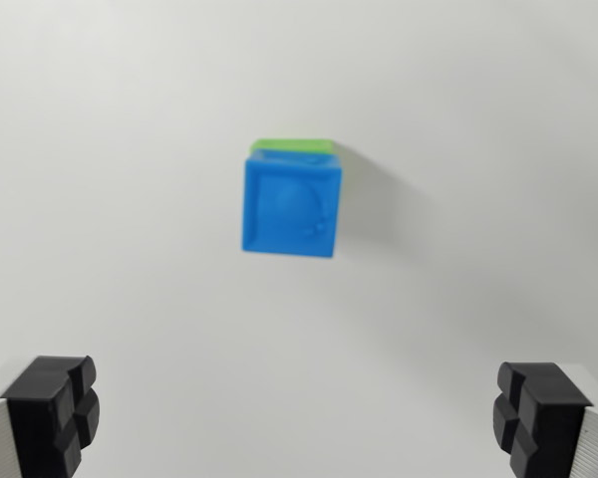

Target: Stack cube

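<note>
A blue cube [290, 207] sits on top of a green cube [292, 145], of which only a thin strip shows at the blue cube's far edge. Both rest on a plain white surface near the middle of the wrist view. My gripper [299, 418] is well above and nearer than the stack, open wide. Its two black fingertips [55, 410] stand at the bottom corners of the view, with nothing between them.
A soft shadow falls to the right of the stack on the white tabletop [130, 199]. Nothing else is in view.
</note>
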`<act>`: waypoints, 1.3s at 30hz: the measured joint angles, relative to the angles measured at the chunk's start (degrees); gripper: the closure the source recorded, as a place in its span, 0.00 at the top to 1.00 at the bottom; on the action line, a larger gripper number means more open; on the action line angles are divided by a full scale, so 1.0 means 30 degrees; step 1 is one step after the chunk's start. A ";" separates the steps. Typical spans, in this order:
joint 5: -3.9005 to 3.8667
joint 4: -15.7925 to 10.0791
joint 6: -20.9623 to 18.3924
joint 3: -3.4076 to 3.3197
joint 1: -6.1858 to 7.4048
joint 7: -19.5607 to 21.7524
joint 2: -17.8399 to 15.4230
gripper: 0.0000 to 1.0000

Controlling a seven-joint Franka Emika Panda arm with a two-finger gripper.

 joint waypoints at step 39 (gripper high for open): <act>0.0000 0.2563 -0.3234 0.0000 0.0000 -0.0002 -0.0648 1.00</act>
